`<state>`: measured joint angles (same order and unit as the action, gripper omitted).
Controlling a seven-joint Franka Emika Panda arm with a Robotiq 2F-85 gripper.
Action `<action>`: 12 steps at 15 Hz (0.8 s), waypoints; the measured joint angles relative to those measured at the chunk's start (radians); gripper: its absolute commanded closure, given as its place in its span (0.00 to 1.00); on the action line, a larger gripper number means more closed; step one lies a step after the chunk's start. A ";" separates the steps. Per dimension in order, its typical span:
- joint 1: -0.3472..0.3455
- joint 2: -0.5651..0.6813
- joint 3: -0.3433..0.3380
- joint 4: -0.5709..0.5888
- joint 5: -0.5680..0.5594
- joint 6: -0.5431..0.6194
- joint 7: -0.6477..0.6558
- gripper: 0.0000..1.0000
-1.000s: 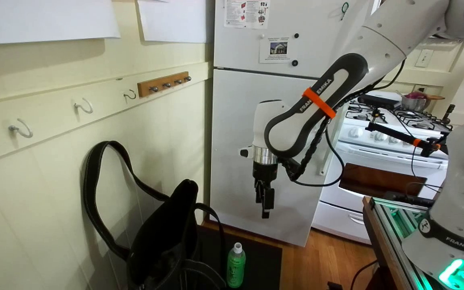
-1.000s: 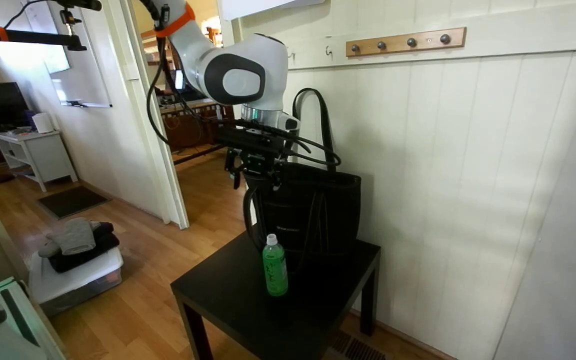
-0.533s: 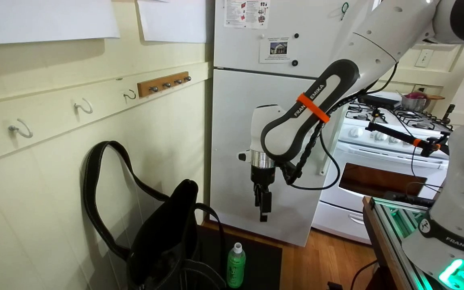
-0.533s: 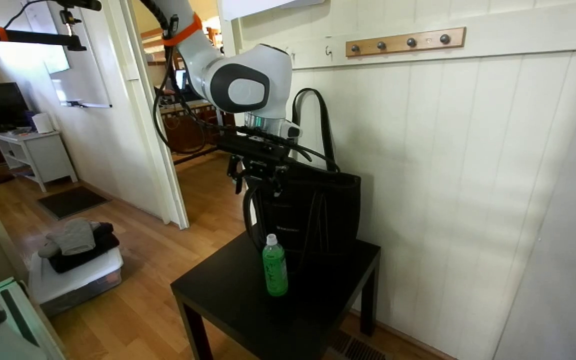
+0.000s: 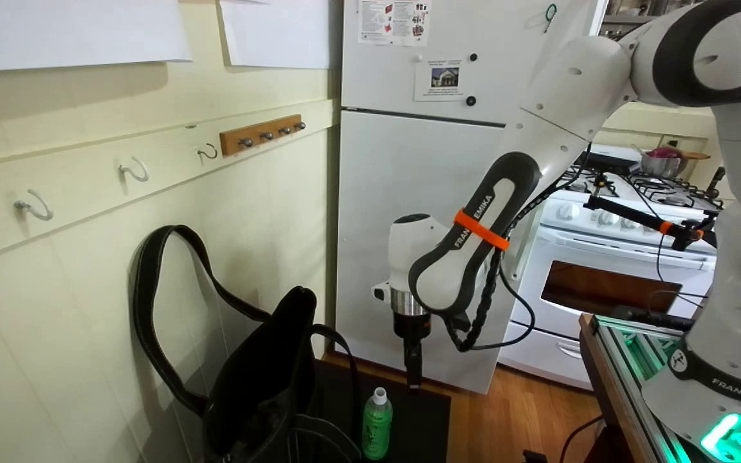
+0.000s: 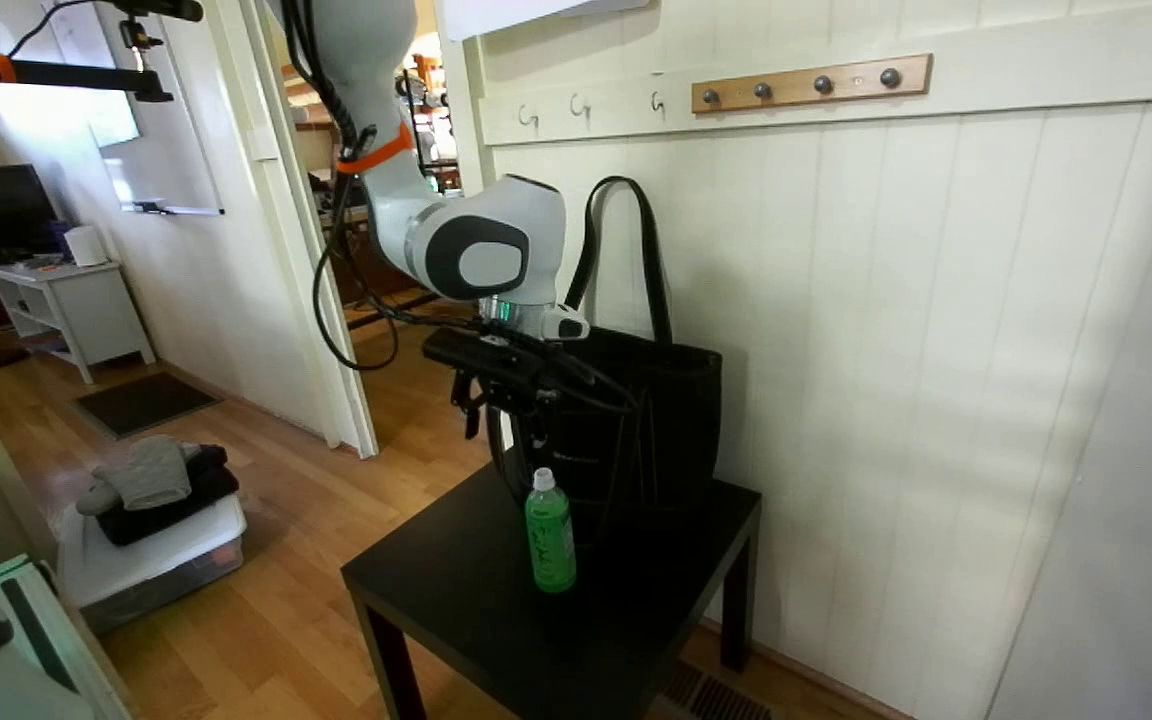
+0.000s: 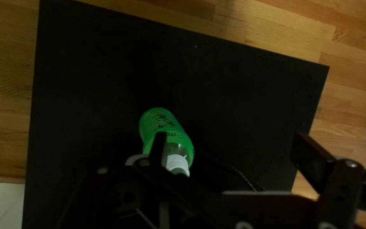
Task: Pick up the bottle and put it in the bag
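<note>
Cylindrical green plastic bottle, upright on black, flat-topped table; open-mouthed, long-strapped black fabric bag beside bottle; jaws spread apart, above table.

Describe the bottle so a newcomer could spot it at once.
Find the low black table by the pale panelled wall. Beside the black bag on it stands the bottle, set apart from both by its bright green colour and white cap.
</note>
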<state>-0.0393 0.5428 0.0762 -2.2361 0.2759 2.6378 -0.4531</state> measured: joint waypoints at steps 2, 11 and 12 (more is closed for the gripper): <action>0.007 0.058 0.001 0.024 -0.056 0.065 0.058 0.00; 0.027 0.228 -0.002 0.117 -0.232 0.292 0.161 0.26; 0.027 0.239 -0.003 0.127 -0.244 0.302 0.162 0.32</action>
<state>-0.0125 0.7821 0.0735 -2.1094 0.0322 2.9394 -0.2907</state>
